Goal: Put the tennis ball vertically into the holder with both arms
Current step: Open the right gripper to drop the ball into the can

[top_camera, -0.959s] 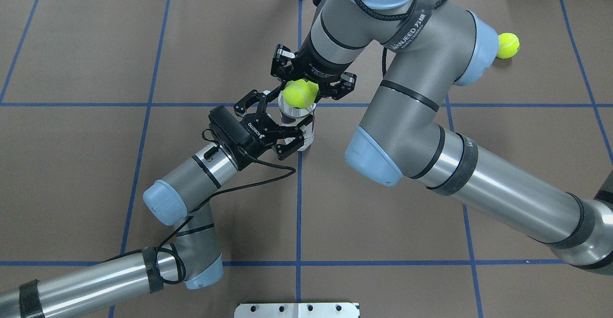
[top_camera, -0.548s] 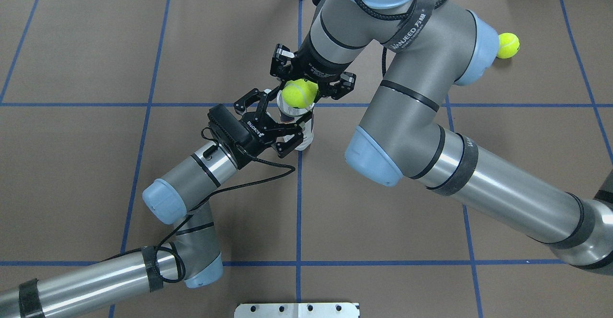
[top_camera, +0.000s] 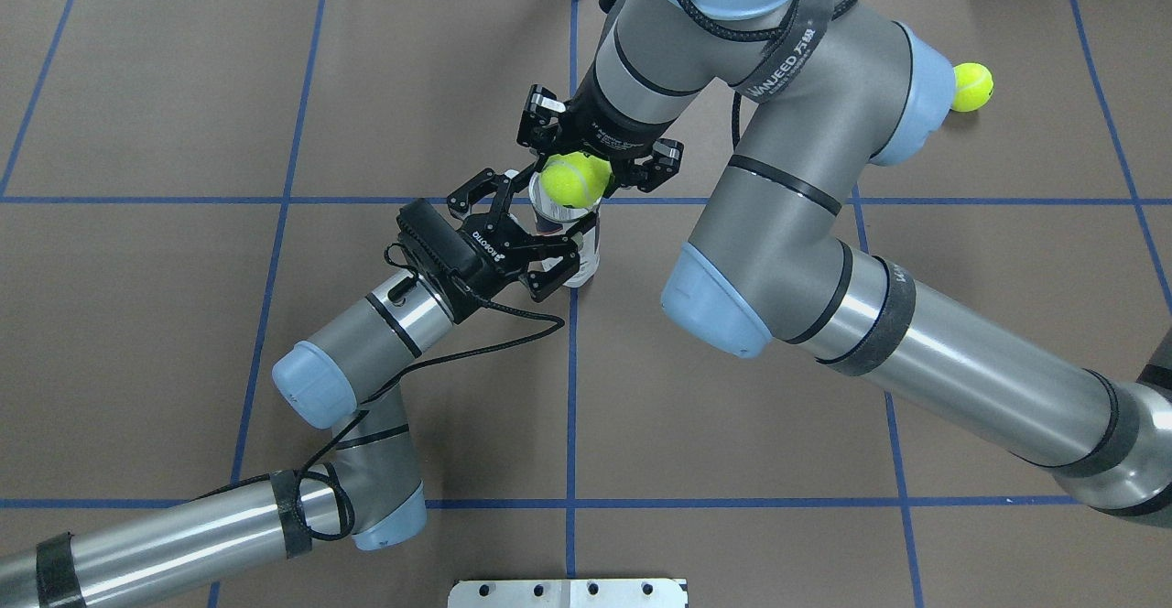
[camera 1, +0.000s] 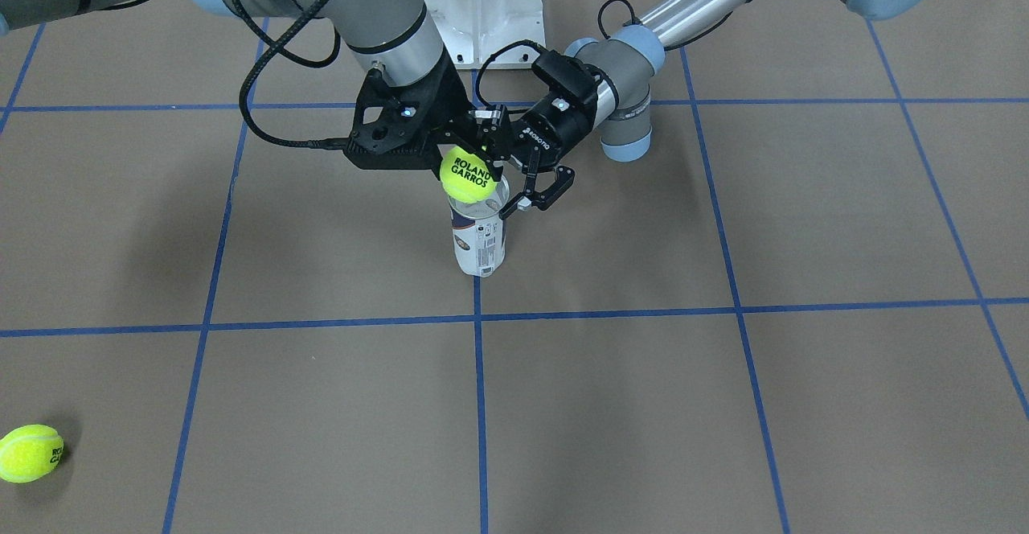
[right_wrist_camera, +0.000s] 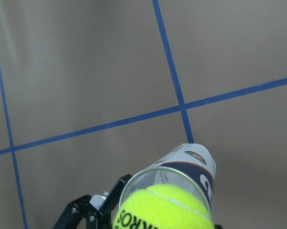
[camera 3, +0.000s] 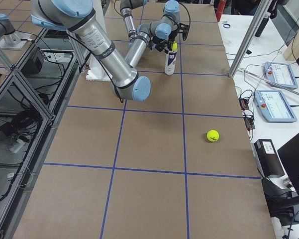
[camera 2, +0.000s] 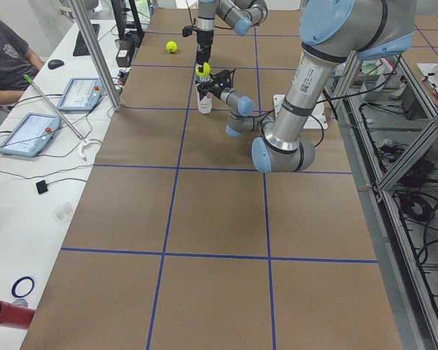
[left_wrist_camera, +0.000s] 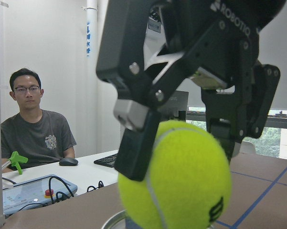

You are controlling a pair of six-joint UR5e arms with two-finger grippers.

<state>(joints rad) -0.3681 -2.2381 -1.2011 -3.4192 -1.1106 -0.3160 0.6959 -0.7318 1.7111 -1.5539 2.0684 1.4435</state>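
The holder point(camera 1: 479, 243), a clear can with a white and navy label, stands upright at the table's middle; it also shows in the overhead view point(top_camera: 591, 255). My left gripper point(top_camera: 548, 244) is closed around its upper part from the side, and shows in the front view point(camera 1: 508, 196). My right gripper point(top_camera: 573, 172) points down and is shut on a yellow tennis ball point(camera 1: 466, 177). It holds the ball right at the can's open mouth. In the right wrist view the ball point(right_wrist_camera: 164, 210) sits just above the rim of the can point(right_wrist_camera: 196, 160). In the left wrist view the ball point(left_wrist_camera: 176, 181) fills the middle, between black fingers.
A second tennis ball point(top_camera: 971, 86) lies loose on the brown mat, far to my right; it also shows in the front view point(camera 1: 30, 453). The white robot base point(camera 1: 482, 3) stands behind the can. Operators' desks with tablets point(camera 2: 29, 135) lie beyond the table's far edge.
The ball and the can's top have shifted very slightly toward the far side. My left gripper has just closed on the can; my right grip is nearly unchanged.
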